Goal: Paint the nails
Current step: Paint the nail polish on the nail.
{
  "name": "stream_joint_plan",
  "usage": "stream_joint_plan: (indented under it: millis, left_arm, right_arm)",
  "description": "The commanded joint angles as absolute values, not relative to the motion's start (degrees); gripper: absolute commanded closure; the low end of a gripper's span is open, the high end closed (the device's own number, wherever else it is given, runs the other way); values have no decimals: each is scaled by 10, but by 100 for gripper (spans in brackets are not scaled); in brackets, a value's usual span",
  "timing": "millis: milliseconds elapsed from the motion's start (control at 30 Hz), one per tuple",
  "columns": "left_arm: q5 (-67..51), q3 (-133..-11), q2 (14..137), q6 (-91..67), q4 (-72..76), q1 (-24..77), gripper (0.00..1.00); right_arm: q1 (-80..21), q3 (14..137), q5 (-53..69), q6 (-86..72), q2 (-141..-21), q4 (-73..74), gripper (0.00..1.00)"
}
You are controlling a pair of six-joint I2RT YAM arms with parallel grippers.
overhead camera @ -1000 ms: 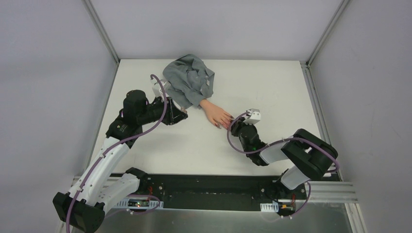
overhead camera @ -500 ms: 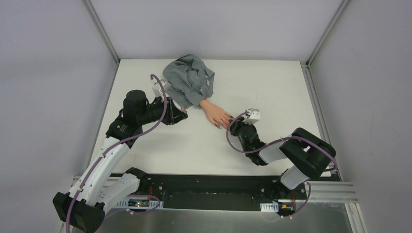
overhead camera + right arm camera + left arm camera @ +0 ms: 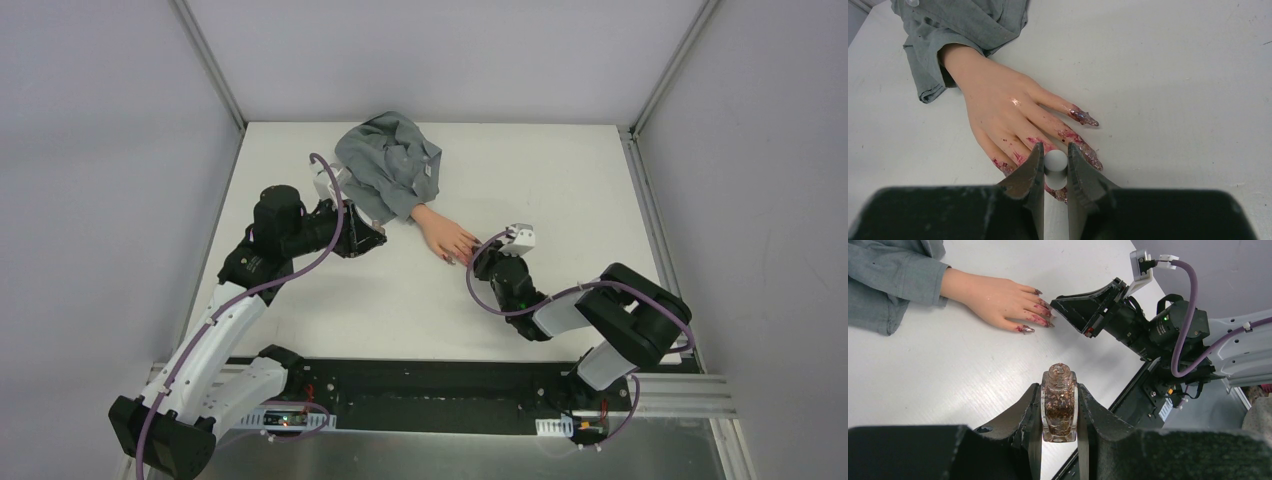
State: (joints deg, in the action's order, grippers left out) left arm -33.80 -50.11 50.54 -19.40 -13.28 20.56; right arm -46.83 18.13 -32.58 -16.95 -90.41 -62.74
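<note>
A peach fake hand (image 3: pixel 998 105) in a grey sleeve (image 3: pixel 390 170) lies palm down on the white table. Its long pointed nails (image 3: pixel 1084 118) are dark purplish-red with glitter, and polish is smeared along the fingers. My right gripper (image 3: pixel 1054 165) is shut on the white cap (image 3: pixel 1055 161), held right over the middle fingers' tips; whatever is under the cap is hidden. My left gripper (image 3: pixel 1059 407) is shut on the uncapped polish bottle (image 3: pixel 1059 410), upright and left of the hand. In the top view the right gripper (image 3: pixel 482 258) touches the fingertips (image 3: pixel 462 255).
The bunched grey sleeve fills the table's back middle. Metal frame posts (image 3: pixel 210 70) and grey walls enclose the table. A black rail (image 3: pixel 430 385) runs along the near edge by the arm bases. The right arm's purple cable (image 3: pixel 1188 315) loops beside the hand.
The right gripper has edged very slightly left over the fingertips. The left arm and the bottle have not moved.
</note>
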Motion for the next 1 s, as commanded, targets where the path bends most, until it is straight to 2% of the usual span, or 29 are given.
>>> stream_joint_plan:
  millis: [0, 967]
  left_arm:
    - [-337, -515, 496, -186, -123, 204, 100]
    - [-338, -515, 491, -187, -123, 204, 100]
  right_arm:
    - [-475, 181, -335, -180, -902, -639, 100]
    - [-487, 170, -374, -175, -891, -614, 100]
